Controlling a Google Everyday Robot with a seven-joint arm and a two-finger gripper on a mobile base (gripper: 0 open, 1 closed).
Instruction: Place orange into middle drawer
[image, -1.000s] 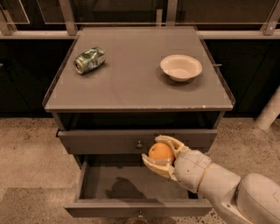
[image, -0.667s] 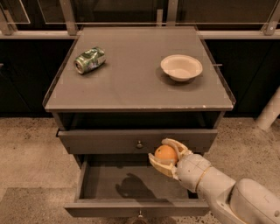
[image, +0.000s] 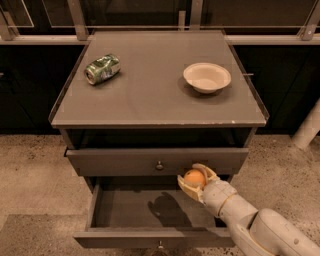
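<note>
The orange (image: 194, 177) is a small round fruit held between the cream fingers of my gripper (image: 195, 180). The gripper is shut on it and hovers above the right rear part of the open middle drawer (image: 125, 210), just in front of the closed drawer front (image: 120, 161) above. The drawer's tray is dark grey and pulled out, with its small knob (image: 160, 244) at the front edge. My white arm (image: 260, 227) reaches in from the lower right. The gripper's shadow (image: 165, 207) falls on the tray floor.
On the cabinet top (image: 150, 95) lie a crushed green can (image: 102, 69) at the left and a white bowl (image: 207, 77) at the right. A pale railing runs behind the cabinet. Speckled floor (image: 30, 175) surrounds it. A white post (image: 307, 127) stands at the right.
The gripper with the orange has moved a little to the right and lower, closer over the open drawer. The drawer, can and bowl have not moved.
</note>
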